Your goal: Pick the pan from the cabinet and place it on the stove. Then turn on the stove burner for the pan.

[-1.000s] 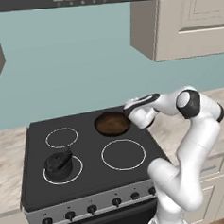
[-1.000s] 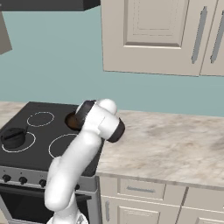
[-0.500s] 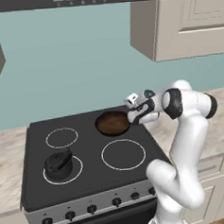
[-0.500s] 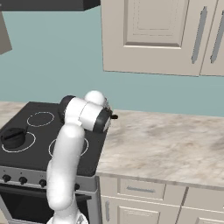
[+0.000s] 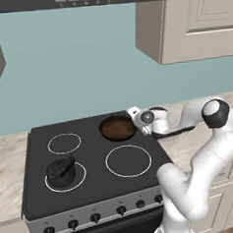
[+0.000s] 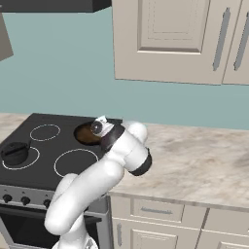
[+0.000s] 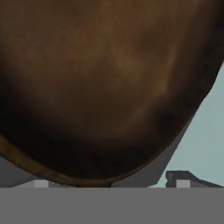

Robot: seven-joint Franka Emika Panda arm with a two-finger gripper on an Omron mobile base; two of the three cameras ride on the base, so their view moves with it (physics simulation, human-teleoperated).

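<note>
Stove [image 5: 94,189], black glass with four white rings, fills the lower left of the left base frame; the beige cabinet [image 6: 180,41] hangs in the upper right of the right base frame. Pan [image 5: 117,127], dark brown, sits just below centre of the left base frame, on the back-right ring of the glass, its thin handle [image 5: 178,131] reaching right under my arm. A black kettle [image 5: 61,172] stands on the front-left ring, lower left. My claw [image 5: 136,113] rests released, jaws wide, at the pan's right rim; in the hand frame the brown pan [image 7: 105,87] looms close above my fingertips [image 7: 183,180]
</note>
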